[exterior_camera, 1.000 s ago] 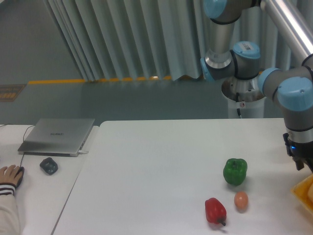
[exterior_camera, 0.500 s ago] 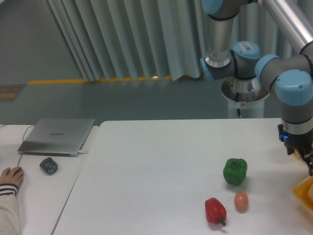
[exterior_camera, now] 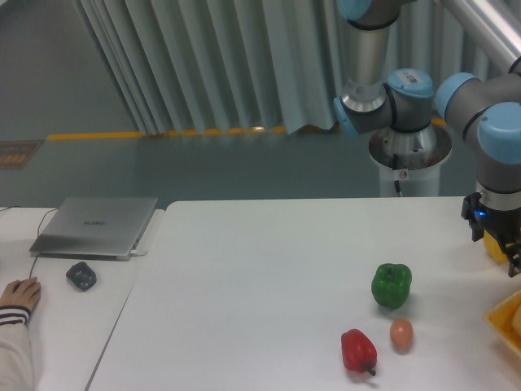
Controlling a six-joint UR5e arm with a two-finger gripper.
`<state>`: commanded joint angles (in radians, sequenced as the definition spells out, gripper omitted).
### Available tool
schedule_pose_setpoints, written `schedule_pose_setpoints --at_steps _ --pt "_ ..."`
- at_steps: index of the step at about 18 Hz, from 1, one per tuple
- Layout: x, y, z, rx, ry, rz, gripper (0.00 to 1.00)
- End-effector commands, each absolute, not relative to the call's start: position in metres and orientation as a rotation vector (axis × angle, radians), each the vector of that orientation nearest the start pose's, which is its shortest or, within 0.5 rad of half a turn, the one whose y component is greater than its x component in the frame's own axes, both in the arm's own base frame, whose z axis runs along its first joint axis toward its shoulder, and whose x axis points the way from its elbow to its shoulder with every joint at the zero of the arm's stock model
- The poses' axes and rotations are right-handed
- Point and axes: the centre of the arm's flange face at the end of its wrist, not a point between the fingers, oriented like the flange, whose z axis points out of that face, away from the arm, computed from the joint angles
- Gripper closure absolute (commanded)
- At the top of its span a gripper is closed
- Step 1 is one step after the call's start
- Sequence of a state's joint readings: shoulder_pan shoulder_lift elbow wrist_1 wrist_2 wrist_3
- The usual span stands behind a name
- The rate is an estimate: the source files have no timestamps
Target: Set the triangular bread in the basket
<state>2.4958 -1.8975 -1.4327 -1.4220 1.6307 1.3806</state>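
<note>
On the white desk (exterior_camera: 269,269) lie one green bell pepper (exterior_camera: 391,284), one red bell pepper (exterior_camera: 358,350) and one small tan egg (exterior_camera: 401,334), grouped near the right front. One yellow-orange basket with a pale rim (exterior_camera: 506,319) is cut by the right frame edge; the triangular bread cannot be made out. The black tool (exterior_camera: 509,259) hangs at the right edge above the basket, mostly cropped; its jaws are wide open. The desk's middle and far side lie bare. On the left sit one grey laptop (exterior_camera: 98,226), one dark mouse (exterior_camera: 80,275) and one person's hand (exterior_camera: 18,292). Grey curtains (exterior_camera: 203,65) hang behind.
</note>
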Motion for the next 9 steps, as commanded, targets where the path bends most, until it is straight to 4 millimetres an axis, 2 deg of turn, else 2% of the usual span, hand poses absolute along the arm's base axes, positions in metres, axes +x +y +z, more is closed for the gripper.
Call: schedule_pose_setpoints --at_steps 4,8,9 --pt "-0.408 0.480 0.388 -3.119 0.755 -0.018 0.00" --pt "-0.379 0.501 0.402 -3.085 0.839 0.024 0.00" --pt "-0.374 0.506 0.398 -3.083 0.856 0.016 0.00"
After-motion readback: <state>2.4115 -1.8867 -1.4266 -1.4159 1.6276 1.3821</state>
